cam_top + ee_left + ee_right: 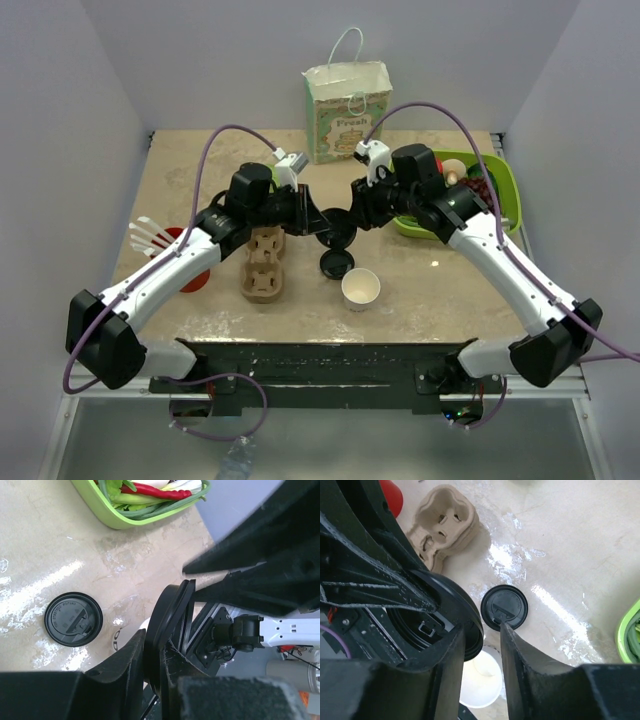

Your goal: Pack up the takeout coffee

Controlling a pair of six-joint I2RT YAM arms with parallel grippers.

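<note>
The takeout coffee is a bare white paper cup [361, 288] standing open on the table; it also shows in the right wrist view [480, 680] and partly in the left wrist view [119, 637]. My left gripper [318, 228] [157, 640] is shut on the rim of a black lid [337, 236] [167, 615] [445, 610], held on edge above the table. My right gripper [352, 212] [482, 635] is open, one finger against that lid's rim, the other apart from it. A second black lid [336, 264] [73, 618] [504, 607] lies flat beside the cup.
A cardboard cup carrier [265, 263] [442, 522] lies left of the lids. A red cup [185, 262] with white utensils stands at the far left. A paper bag [347, 100] stands at the back. A green tray [505, 190] [120, 522] of vegetables sits right.
</note>
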